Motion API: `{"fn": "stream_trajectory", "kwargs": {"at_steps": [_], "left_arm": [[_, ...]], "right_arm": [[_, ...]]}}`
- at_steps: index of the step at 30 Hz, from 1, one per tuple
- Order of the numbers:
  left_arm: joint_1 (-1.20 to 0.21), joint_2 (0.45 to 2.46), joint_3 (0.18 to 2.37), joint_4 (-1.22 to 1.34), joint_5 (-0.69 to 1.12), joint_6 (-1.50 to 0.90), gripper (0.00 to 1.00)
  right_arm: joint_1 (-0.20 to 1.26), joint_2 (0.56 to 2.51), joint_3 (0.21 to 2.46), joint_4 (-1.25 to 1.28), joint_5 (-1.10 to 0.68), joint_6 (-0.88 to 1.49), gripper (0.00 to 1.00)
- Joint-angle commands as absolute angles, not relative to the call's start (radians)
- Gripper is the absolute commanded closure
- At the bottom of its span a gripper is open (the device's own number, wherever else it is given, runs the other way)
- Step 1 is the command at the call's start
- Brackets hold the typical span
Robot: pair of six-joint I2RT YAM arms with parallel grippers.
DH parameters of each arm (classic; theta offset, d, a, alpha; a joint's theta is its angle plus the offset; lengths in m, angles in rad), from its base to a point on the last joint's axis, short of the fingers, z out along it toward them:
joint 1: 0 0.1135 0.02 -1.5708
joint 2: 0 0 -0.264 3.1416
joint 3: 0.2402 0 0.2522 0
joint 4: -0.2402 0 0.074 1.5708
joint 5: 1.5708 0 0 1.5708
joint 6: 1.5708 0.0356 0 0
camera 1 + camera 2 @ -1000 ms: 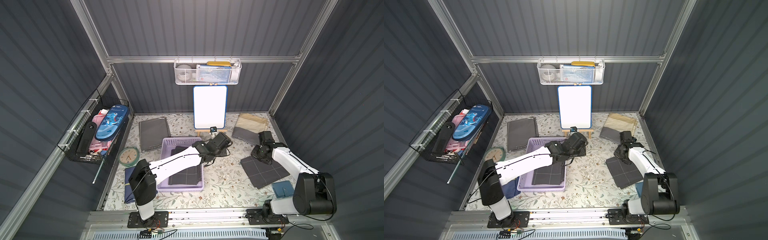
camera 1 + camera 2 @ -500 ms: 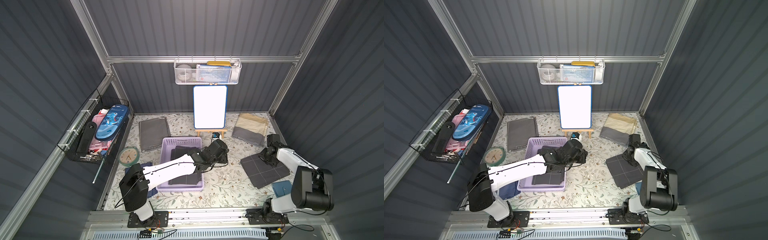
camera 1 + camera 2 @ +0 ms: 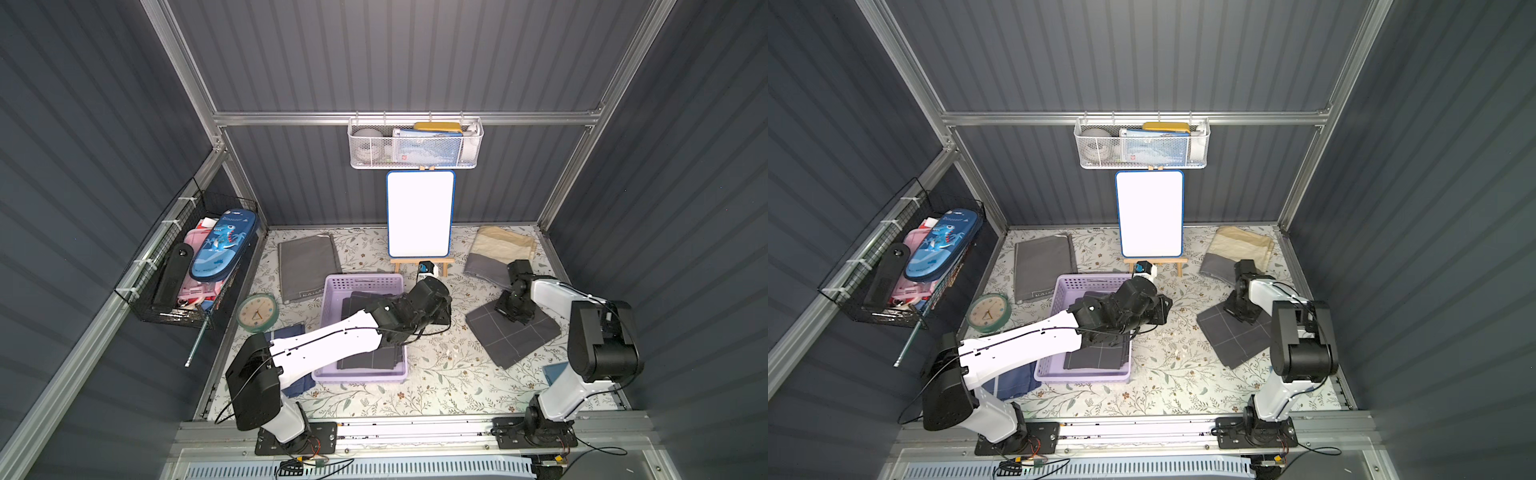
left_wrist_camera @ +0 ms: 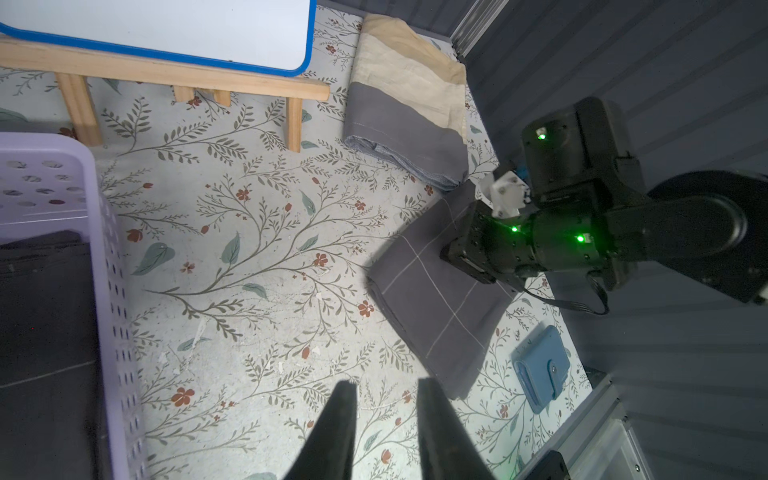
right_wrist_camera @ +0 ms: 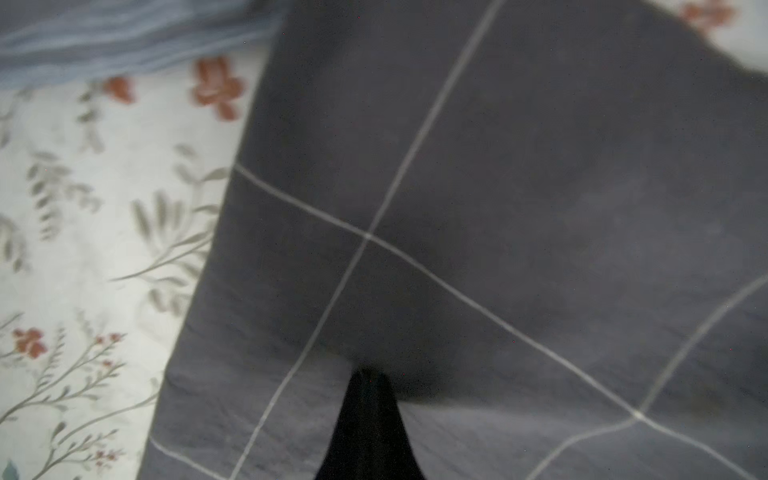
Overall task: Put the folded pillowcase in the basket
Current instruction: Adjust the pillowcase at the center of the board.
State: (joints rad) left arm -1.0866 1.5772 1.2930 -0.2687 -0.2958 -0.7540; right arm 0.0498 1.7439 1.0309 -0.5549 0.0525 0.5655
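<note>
Seemingly not near done: folded pillowcase (image 3: 374,359) still outside basket (image 3: 361,284). L claw (image 4: 386,384) parted, empty, just beside basket. R claw (image 5: 368,374) clenched, tip pressing the checked pillowcase (image 3: 511,336) on table (image 3: 436,374); maybe left to move.

Dark grey ribbed walls (image 3: 415,54) on three sides, silver aluminium frame rails (image 3: 291,118), pale floral-print surface (image 3: 436,374), white mesh basket (image 3: 415,160) hung on the back rail
</note>
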Motion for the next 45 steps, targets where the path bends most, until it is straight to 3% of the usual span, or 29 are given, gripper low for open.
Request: {"fn": "stream_trajectory", "kwargs": {"at_steps": [1, 5, 11, 16, 20, 23, 25, 38, 45], "left_arm": [[-1.085, 1.568, 1.287, -0.319, -0.321, -0.767, 0.7], [-1.085, 1.565, 1.274, -0.328, -0.323, -0.772, 0.7], [-1.085, 1.582, 1.262, -0.321, -0.319, -0.773, 0.7], [-1.085, 1.62, 1.285, -0.309, -0.313, -0.77, 0.7], [-1.084, 1.655, 1.327, -0.351, -0.326, -0.773, 0.71], [-1.084, 1.658, 1.309, -0.325, -0.312, -0.772, 0.71], [-1.085, 1.667, 1.325, -0.34, -0.324, -0.764, 0.72], [-1.082, 1.781, 1.385, -0.324, -0.322, -0.701, 0.69], [-1.03, 2.001, 1.52, -0.281, -0.148, -0.691, 0.68]], "right_arm": [[0.215, 1.825, 1.075, -0.655, 0.027, 0.501, 1.0], [0.335, 1.831, 1.089, -0.695, 0.025, 0.457, 1.0], [0.373, 1.787, 1.059, -0.77, 0.0, 0.415, 1.0], [0.366, 1.602, 0.995, -0.767, 0.132, 0.487, 1.0], [0.24, 1.48, 0.958, -0.771, 0.228, 0.551, 1.0], [0.032, 1.477, 0.908, -0.718, 0.044, 0.598, 1.0], [-0.027, 1.499, 0.897, -0.72, -0.024, 0.6, 1.0], [-0.043, 1.586, 0.855, -0.697, 0.048, 0.598, 1.0], [-0.043, 1.653, 0.913, -0.686, 0.065, 0.575, 1.0]]}}
